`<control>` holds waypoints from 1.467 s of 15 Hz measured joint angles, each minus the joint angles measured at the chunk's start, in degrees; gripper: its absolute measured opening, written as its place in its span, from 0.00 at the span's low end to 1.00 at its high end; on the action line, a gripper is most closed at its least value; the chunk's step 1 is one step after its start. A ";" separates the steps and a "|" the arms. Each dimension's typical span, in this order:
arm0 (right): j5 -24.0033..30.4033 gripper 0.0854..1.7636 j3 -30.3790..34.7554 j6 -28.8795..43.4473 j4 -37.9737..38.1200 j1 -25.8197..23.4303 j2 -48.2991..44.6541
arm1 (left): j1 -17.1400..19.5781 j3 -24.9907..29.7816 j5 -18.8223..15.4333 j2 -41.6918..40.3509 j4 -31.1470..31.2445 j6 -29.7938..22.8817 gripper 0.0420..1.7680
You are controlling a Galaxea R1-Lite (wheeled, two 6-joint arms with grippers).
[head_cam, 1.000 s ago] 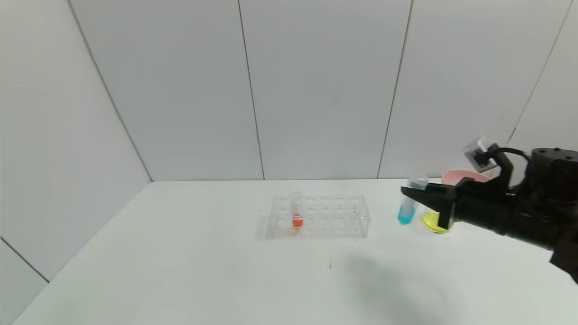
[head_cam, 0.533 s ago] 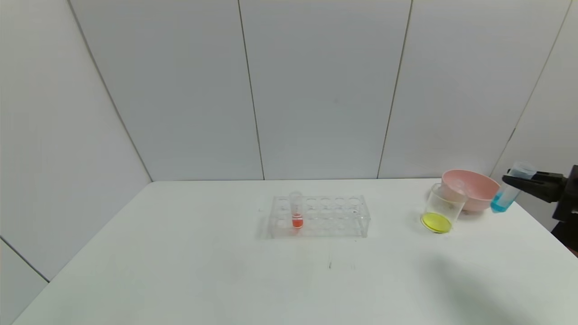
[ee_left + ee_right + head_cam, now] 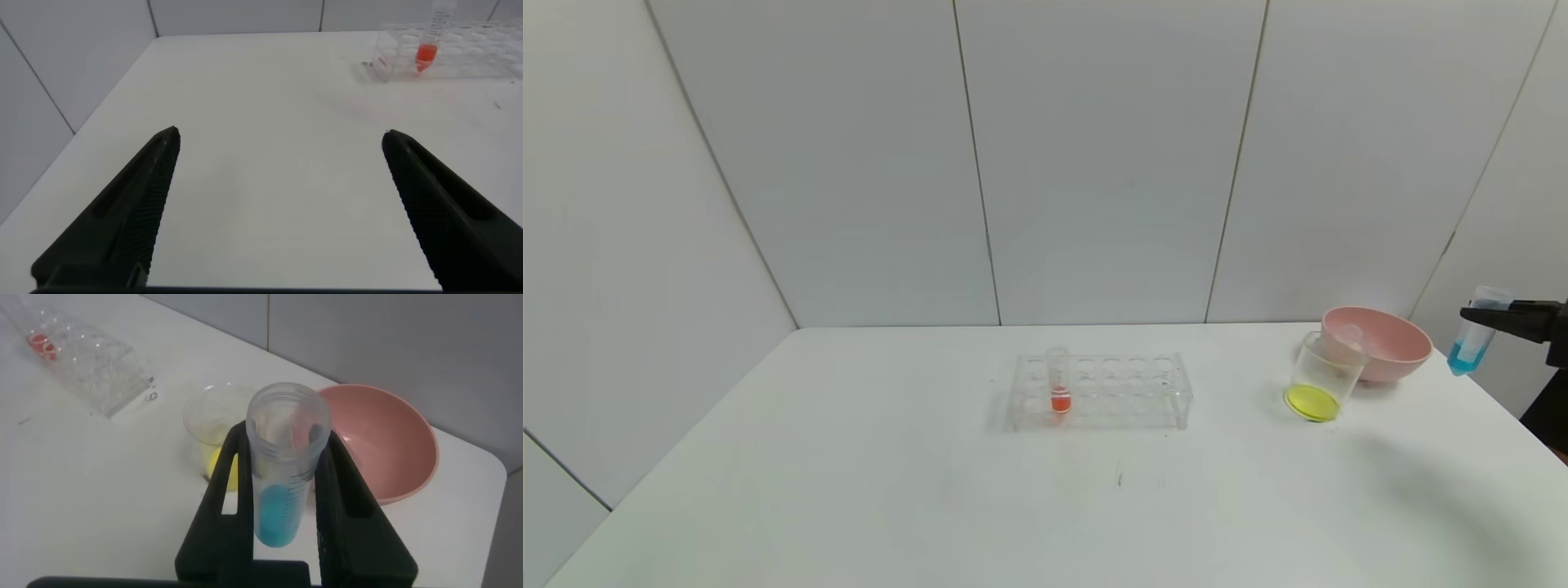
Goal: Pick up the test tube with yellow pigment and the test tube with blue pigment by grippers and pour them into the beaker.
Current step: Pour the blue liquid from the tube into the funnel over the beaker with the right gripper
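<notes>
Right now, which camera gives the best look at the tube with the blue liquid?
The right wrist view: the test tube with blue pigment fills the picture, clamped in the right hand. The head view shows it small at the far right edge. The left wrist view does not show it.

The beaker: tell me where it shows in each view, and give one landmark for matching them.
Head view: the beaker stands right of centre, in front of the pink bowl, with yellow liquid in its bottom.
Left wrist view: not in it.
Right wrist view: the beaker sits behind the right gripper, which holds the blue tube.
Shared landmark: the pink bowl, right beside the beaker.
</notes>
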 joint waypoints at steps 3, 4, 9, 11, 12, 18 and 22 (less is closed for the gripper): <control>-2.24 0.24 -10.34 -16.60 22.99 0.85 2.61 | 0.00 0.00 0.00 0.00 0.00 0.00 1.00; -4.17 0.24 -14.17 -20.42 30.21 1.49 3.61 | 0.00 0.00 0.00 0.00 0.00 0.00 1.00; -17.60 0.24 -27.32 -28.27 42.07 7.72 7.66 | 0.00 0.00 0.02 0.00 0.00 0.00 1.00; -22.02 0.24 -30.16 -31.68 45.00 9.76 8.45 | 0.00 0.00 0.00 0.00 0.00 0.00 1.00; -23.69 0.24 -31.76 -32.73 47.62 10.62 8.75 | 0.00 0.00 0.02 0.00 0.00 0.02 1.00; -34.93 0.24 -44.17 -33.83 58.98 16.02 11.30 | 0.00 0.00 0.00 0.00 0.00 0.00 1.00; -43.61 0.24 -46.53 -34.18 59.23 19.69 12.53 | 0.00 0.00 0.02 0.00 0.00 0.00 1.00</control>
